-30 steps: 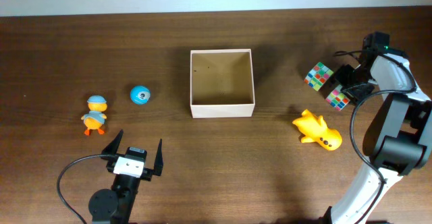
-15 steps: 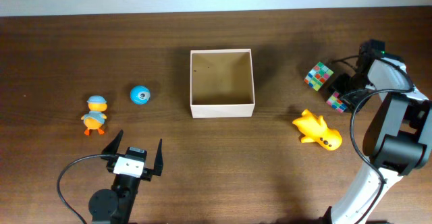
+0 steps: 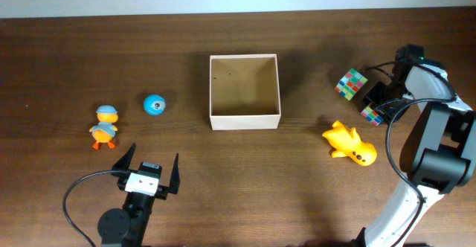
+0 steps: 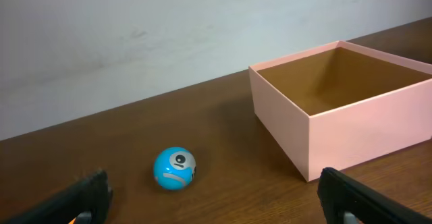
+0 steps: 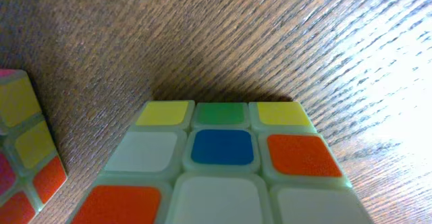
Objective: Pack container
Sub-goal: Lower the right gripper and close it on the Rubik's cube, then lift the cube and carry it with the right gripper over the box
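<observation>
The container (image 3: 245, 118), a square open-topped box with white walls and a tan inside, stands mid-table; it also shows in the left wrist view (image 4: 358, 126). My right gripper (image 3: 378, 98) is down over a multicoloured puzzle cube (image 3: 370, 112) at the right. That cube (image 5: 223, 163) fills the lower middle of the right wrist view and hides the fingers. A second puzzle cube (image 3: 350, 83) lies just to its left (image 5: 23, 143). My left gripper (image 3: 151, 164) is open and empty near the front edge, its fingers wide apart (image 4: 216, 207). A blue ball (image 4: 175, 169) lies ahead of it.
The blue ball (image 3: 154, 105) and an orange duck with a blue cap (image 3: 105, 125) lie left of the container. A yellow toy animal (image 3: 349, 143) lies right of it, in front of the cubes. A pale wall runs along the table's far edge.
My right gripper has moved toward the front edge and down from beside the near cube onto it. The left arm and the other toys have not moved.
</observation>
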Controlling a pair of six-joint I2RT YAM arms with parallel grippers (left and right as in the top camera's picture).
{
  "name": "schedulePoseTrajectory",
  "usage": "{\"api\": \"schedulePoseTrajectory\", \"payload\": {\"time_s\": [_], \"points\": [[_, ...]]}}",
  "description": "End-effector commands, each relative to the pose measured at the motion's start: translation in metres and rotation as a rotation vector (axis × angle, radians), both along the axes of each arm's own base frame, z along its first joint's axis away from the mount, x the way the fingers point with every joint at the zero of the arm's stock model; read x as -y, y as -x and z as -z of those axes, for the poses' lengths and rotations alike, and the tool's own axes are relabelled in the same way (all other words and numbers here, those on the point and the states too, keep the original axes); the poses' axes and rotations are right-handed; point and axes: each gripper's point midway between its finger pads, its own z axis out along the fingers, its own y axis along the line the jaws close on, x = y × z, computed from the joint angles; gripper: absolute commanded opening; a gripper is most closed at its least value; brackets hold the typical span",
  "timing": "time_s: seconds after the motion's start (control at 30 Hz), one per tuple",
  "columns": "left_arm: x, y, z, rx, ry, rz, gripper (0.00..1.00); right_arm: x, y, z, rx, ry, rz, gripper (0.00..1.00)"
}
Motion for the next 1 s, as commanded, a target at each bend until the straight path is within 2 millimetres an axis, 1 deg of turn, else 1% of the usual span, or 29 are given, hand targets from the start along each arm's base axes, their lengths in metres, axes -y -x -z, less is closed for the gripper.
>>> {"api": "schedulePoseTrajectory", "payload": {"time_s": [0.0, 0.2, 0.23, 0.3, 0.33, 0.4, 0.47, 0.73, 0.9, 0.97], "points": [[-0.002, 0.0, 0.001, 0.005, -0.012, -0.008, 0.99, -0.004, 0.009, 0.009, -0.04, -0.007, -0.002, 0.52], [-0.002, 0.0, 0.001, 0.005, -0.012, -0.008, 0.99, -0.005, 0.01, 0.009, -0.04, -0.008, -0.044, 0.53], [-0.002, 0.0, 0.001, 0.005, -0.012, -0.008, 0.99, -0.005, 0.01, 0.008, -0.04, -0.008, -0.053, 0.56], [-0.002, 0.0, 0.001, 0.005, -0.012, -0.008, 0.99, -0.004, 0.009, 0.004, -0.039, -0.007, -0.092, 0.57], [-0.002, 0.0, 0.001, 0.005, -0.012, -0.008, 0.99, -0.004, 0.009, 0.002, -0.037, -0.006, -0.103, 0.55], [-0.002, 0.0, 0.001, 0.005, -0.012, -0.008, 0.99, -0.003, 0.006, -0.003, -0.033, -0.004, -0.129, 0.49], [-0.002, 0.0, 0.001, 0.005, -0.012, -0.008, 0.99, -0.002, 0.004, -0.01, -0.029, -0.003, -0.152, 0.47], [-0.002, 0.0, 0.001, 0.005, -0.012, -0.008, 0.99, 0.001, -0.007, -0.038, -0.008, 0.007, -0.215, 0.48], [-0.002, 0.0, 0.001, 0.005, -0.012, -0.008, 0.99, 0.004, -0.015, -0.063, 0.012, 0.015, -0.241, 0.47], [-0.002, 0.0, 0.001, 0.005, -0.012, -0.008, 0.99, 0.002, -0.021, -0.076, 0.037, 0.004, -0.269, 0.47]]}}
